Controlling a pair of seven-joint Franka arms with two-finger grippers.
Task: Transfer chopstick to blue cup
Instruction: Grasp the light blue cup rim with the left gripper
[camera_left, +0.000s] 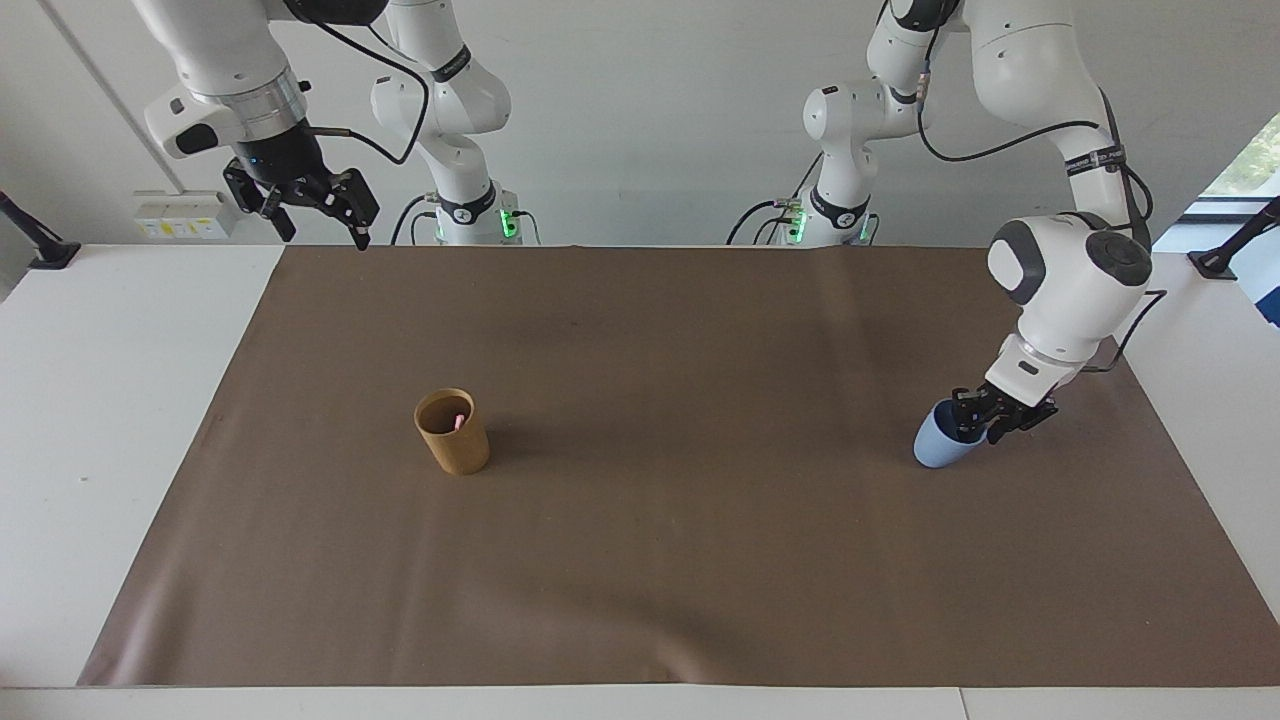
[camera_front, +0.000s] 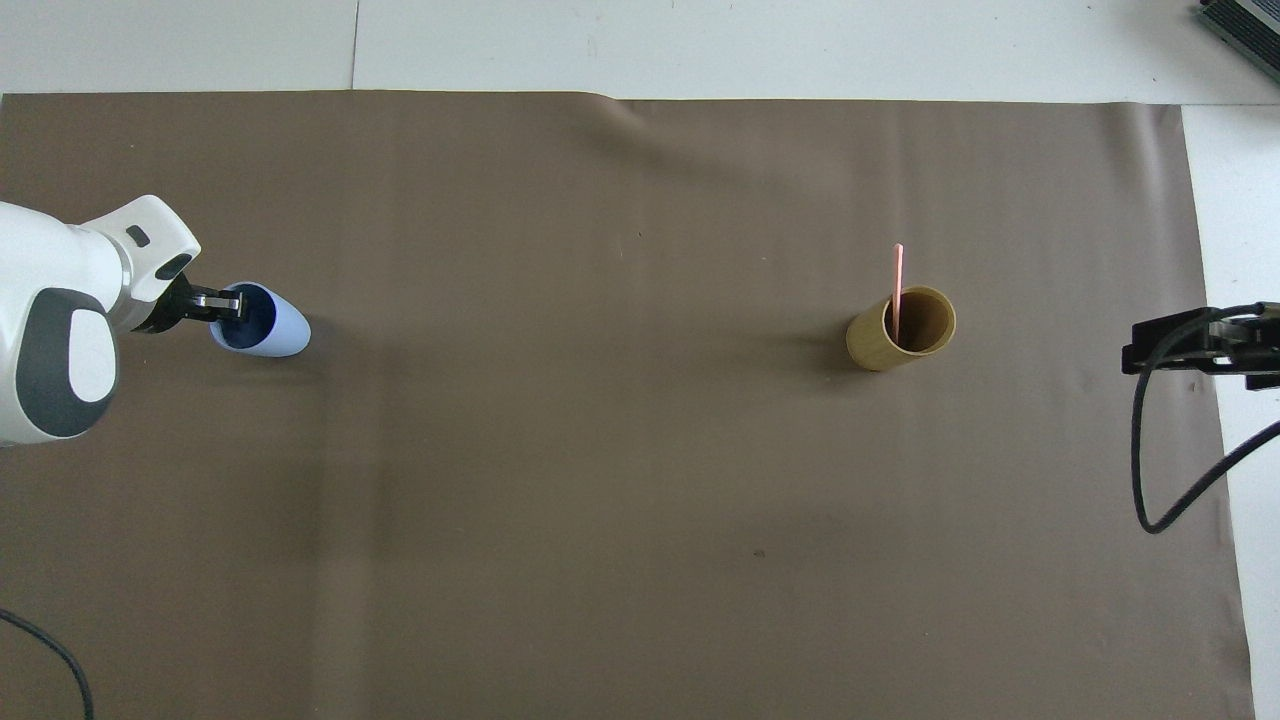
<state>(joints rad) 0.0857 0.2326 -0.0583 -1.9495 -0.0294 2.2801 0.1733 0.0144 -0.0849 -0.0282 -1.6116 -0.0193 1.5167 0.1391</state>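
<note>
The left gripper (camera_left: 985, 424) is down at the blue cup (camera_left: 940, 444), its fingers closing on the rim, one inside. The chopstick (camera_front: 897, 292) stands in the tan cup (camera_left: 453, 432), toward the right arm's end of the counter (camera_left: 120, 420). The right gripper (camera_left: 315, 205) waits aloft, fingers spread.

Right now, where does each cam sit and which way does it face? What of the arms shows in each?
Facing view: high, across the table, looking at the robots; both arms show in large part, left gripper at the blue cup, right gripper raised and waiting at its own end.
Overhead view: high above the robots' end, looking steeply down; only the left arm's wrist and the right gripper show.
Shared: brown mat, tan cup holding the chopstick, blue cup, half a turn apart.
</note>
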